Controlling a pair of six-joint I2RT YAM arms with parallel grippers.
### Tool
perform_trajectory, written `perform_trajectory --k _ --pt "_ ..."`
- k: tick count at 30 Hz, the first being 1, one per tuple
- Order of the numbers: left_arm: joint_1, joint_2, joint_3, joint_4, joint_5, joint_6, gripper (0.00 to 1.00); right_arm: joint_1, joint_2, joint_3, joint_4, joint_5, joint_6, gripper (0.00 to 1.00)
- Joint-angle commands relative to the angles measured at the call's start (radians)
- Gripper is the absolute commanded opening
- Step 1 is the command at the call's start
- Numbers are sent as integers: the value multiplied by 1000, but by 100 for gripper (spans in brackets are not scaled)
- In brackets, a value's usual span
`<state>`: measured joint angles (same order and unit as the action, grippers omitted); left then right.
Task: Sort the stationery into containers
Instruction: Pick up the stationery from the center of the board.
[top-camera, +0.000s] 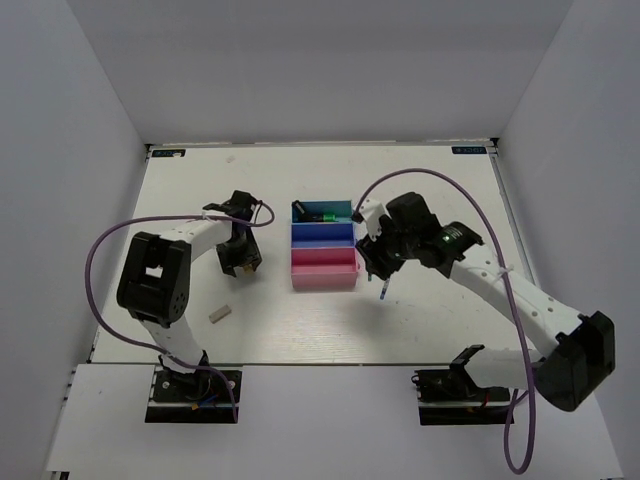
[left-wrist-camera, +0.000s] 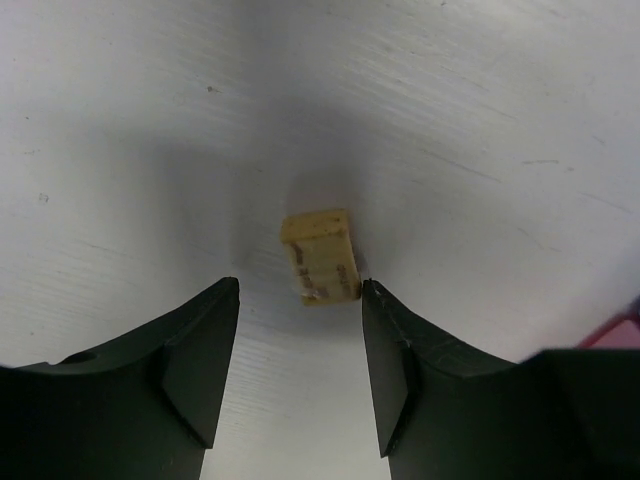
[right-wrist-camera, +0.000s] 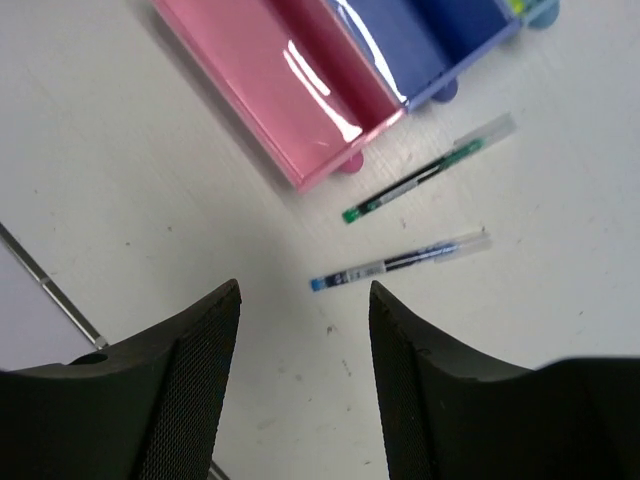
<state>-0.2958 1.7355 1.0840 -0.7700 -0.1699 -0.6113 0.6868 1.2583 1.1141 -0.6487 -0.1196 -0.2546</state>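
Note:
A beige eraser block lies on the white table just ahead of my left gripper, which is open; its corner sits close to the right fingertip. That left gripper hangs left of the containers: a teal bin, a blue bin and a pink bin in a row. A highlighter lies in the teal bin. My right gripper is open above two pens, one blue and one green, beside the pink bin.
A second eraser block lies on the table toward the front left. The blue pen shows below my right gripper. White walls close in the table on three sides.

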Motion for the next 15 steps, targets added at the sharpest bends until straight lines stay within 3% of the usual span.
perform_trajectory --k 1,6,12,13,15 --pt "-6 13 51 26 -28 -34 63 -16 -86 -53 40 -26 43 57" --pt "-13 48 70 23 -43 -54 58 -44 -134 -128 41 -48 60 57" --pt "-6 55 70 11 -54 -45 31 -75 -168 -158 44 -81 71 57" --pt "-9 55 71 11 -51 -42 20 -79 -181 -161 46 -90 72 57" --pt "-9 49 90 -6 -49 -35 11 -85 -186 -171 43 -92 75 57"
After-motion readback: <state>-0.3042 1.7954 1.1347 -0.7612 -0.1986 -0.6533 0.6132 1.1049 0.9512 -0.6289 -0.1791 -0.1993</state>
